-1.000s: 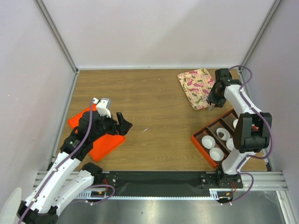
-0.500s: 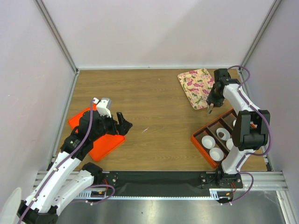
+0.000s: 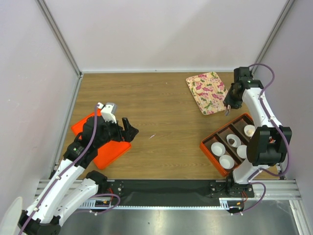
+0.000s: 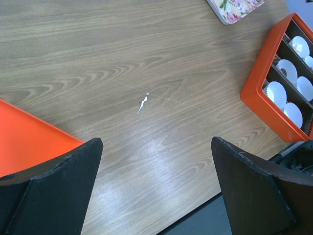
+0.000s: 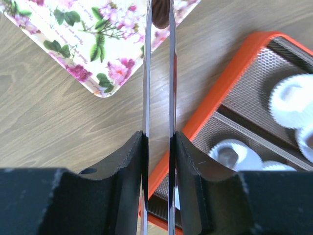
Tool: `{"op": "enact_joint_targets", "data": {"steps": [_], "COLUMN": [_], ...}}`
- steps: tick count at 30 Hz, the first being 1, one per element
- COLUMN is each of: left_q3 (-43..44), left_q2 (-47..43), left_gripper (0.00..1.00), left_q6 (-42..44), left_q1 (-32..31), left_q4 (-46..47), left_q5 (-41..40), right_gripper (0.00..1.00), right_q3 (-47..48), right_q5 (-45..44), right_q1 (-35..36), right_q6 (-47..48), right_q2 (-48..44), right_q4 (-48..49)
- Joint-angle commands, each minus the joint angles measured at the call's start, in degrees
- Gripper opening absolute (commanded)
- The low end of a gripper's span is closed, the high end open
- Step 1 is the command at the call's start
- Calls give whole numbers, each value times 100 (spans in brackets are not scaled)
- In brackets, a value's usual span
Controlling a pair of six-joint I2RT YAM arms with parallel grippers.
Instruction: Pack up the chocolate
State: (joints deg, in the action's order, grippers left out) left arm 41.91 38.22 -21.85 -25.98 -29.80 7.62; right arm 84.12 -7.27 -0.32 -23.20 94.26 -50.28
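Chocolate piece (image 5: 159, 14), dark brown and rounded, is clamped between the thin flat blades of the right tool (image 3: 227, 109), over the edge of the glossy floral tray (image 3: 204, 91) and near the orange box (image 3: 209, 152). The box has mesh-floored compartments holding fluted white paper cups (image 3: 218, 149). Left tool (image 4: 156, 188) hangs over the wood-grain surface (image 3: 161, 107), its blunt black jaws wide apart and empty.
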Motion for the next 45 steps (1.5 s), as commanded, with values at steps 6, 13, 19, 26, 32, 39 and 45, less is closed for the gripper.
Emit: {"op": "enact_joint_targets", "data": {"steps": [6,13,19,26,32,39,45], "left_q3": [98,116,124,45,-25,-86,-87], "left_q2": [-77,-139,-122,-95,-95,-86,28], "left_gripper": [100,100,100,100,100,100,99], "left_q6": [110,110,110,102,31,-57,-92], "left_q1": [-4,-4,5,5,-4,-30,-57], "left_q4": [141,176,203,150,220,264,273], "left_q5": [11,73,82,-67,-208,-304,-331], "right_gripper": [31,31,31,31,31,31,31], "right_q3": [-35,-729,-1081,-1476,-2074,-2013,-2153], "right_q5": [-12,42,-56,-91,-143,-643,-565], "right_q1": [-521,-1093,-1234,-1269,-1260,-1085,-936], "right_q6": [70,272,193,-395,-580,-729,-932], "right_q2": [-1066,-2261,-2719,-3168,-3396,-3555,-3642], "right_q4": [-1132,-1809,-2126,-2258,-2240,-2495,-2531]}}
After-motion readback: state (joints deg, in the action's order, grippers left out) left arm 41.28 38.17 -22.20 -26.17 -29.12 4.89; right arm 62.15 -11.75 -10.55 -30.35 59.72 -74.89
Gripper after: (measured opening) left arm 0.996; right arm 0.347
